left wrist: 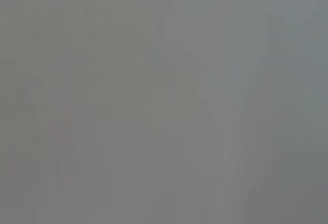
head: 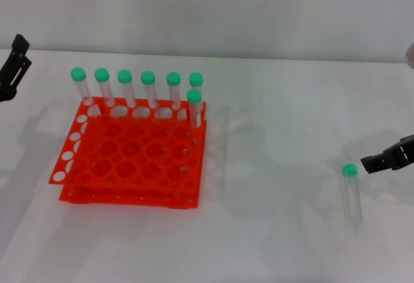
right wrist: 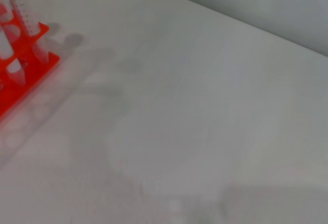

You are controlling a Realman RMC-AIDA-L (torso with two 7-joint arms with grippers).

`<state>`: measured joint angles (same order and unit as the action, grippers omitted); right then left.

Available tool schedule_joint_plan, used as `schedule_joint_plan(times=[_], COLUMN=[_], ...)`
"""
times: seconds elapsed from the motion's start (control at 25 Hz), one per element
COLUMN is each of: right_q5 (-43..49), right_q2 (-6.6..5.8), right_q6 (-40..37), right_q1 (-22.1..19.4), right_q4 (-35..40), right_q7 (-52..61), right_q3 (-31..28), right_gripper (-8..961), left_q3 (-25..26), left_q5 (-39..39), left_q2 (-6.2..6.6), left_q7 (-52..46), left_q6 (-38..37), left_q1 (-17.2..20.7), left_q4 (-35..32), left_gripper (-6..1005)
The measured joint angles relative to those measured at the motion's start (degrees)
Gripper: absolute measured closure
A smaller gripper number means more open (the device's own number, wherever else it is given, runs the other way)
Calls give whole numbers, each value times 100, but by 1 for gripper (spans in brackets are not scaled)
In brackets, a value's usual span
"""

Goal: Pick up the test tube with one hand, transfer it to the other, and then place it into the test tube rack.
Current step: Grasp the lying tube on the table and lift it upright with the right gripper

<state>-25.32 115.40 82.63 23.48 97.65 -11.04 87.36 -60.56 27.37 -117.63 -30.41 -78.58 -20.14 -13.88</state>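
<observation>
The test tube [head: 351,193], clear with a green cap, lies alone on the white table at the right, cap toward the back. My right gripper [head: 370,164] hovers just right of that cap, close to it but apart, holding nothing. The orange-red test tube rack [head: 123,199] stands at left centre; a corner of the rack [right wrist: 31,65] also shows in the right wrist view. My left gripper [head: 16,59] hangs at the far left edge, behind and left of the rack. The left wrist view is plain grey.
Several green-capped tubes [head: 148,89] stand upright along the rack's back row, one more [head: 194,108] just in front at the right end. Some racked tubes appear in the right wrist view. White table [head: 278,134] lies between rack and loose tube.
</observation>
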Motion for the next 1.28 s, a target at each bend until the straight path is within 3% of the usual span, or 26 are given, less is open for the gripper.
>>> schedule_joint_plan(times=[0.48,1.04,1.28], right_q5=[-13,-5,86], right_q2=[-1,17,25], right_q6=[-78,61,-3], right_q1=[57,256,290], right_q4=[-439,-632,-770], right_q7=[30,636,859], right_q3=[83,979,1161], right_gripper=[101,116,173], left_q3=[0,1,1], left_q5=[231,235,234], left_q2=[-42,-50,-50], left_q7=[-200,-228,-228], left_q6=[-50,-57,-48], left_q1=[105,152,191], left_q4=[-1,48,59], left_gripper=[206,208,209])
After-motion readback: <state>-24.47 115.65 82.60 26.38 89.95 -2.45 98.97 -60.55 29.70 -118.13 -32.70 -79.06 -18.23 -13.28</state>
